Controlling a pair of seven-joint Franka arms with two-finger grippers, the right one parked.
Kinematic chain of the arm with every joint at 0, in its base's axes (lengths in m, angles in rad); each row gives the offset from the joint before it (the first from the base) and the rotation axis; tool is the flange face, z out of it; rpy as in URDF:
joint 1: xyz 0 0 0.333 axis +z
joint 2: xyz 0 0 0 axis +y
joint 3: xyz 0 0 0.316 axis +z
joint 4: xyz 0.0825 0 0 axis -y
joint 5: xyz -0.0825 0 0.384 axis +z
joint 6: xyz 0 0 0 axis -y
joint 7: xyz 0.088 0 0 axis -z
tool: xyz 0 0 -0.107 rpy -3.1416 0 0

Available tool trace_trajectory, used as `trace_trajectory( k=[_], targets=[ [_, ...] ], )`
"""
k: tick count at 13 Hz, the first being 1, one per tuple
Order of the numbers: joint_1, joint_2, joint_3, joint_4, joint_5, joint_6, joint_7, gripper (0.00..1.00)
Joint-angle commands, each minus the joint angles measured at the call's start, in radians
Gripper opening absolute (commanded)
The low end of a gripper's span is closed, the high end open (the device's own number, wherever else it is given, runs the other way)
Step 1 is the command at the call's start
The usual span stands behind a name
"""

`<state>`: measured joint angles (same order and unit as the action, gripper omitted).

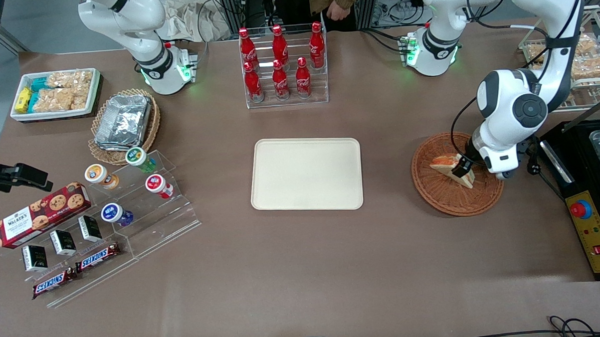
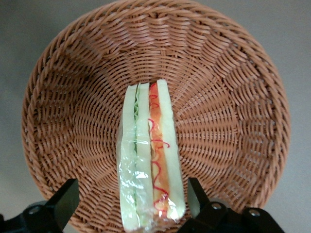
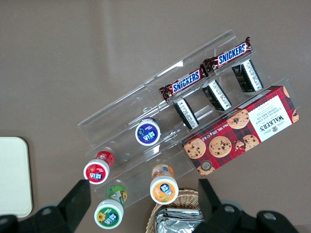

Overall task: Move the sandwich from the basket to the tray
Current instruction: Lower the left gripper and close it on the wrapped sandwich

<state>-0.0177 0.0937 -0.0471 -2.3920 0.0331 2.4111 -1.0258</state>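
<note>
The sandwich (image 1: 447, 164) lies in the reddish-brown wicker basket (image 1: 443, 199), toward the working arm's end of the table. In the left wrist view the sandwich (image 2: 148, 155) is wrapped in clear film, cut edge up, on the basket's woven floor (image 2: 228, 97). My left gripper (image 1: 463, 168) is above the basket, open, with one finger on each side of the sandwich (image 2: 130, 203). One finger (image 2: 196, 196) is close to the bread; the other finger (image 2: 64, 203) stands well apart. The cream tray (image 1: 306, 173) lies bare at the table's middle.
A rack of red cola bottles (image 1: 282, 64) stands farther from the front camera than the tray. A black machine with a red button (image 1: 583, 209) sits beside the basket. Snack stands, a tan basket with foil containers (image 1: 123, 122) and a white bin (image 1: 55, 92) lie toward the parked arm's end.
</note>
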Motion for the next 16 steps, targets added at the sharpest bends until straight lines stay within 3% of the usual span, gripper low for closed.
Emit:
trace_trajectory(
  k=[1,3,5,7,9,12,16],
  targets=[
    [0.004,0.007,-0.005,-0.029,-0.001,0.034,-0.023,0.99],
    [0.001,0.024,-0.005,-0.027,-0.001,0.034,-0.023,0.96],
    [-0.002,0.012,-0.005,-0.018,-0.001,0.020,-0.045,0.39],
    [-0.002,-0.005,-0.008,0.022,-0.001,-0.019,-0.059,0.02],
    [-0.016,-0.008,-0.017,0.118,0.002,-0.134,-0.046,0.00],
    [-0.034,0.030,-0.045,0.403,0.010,-0.477,-0.034,0.00],
    [-0.045,0.076,-0.048,0.716,0.016,-0.745,0.154,0.00]
  ],
)
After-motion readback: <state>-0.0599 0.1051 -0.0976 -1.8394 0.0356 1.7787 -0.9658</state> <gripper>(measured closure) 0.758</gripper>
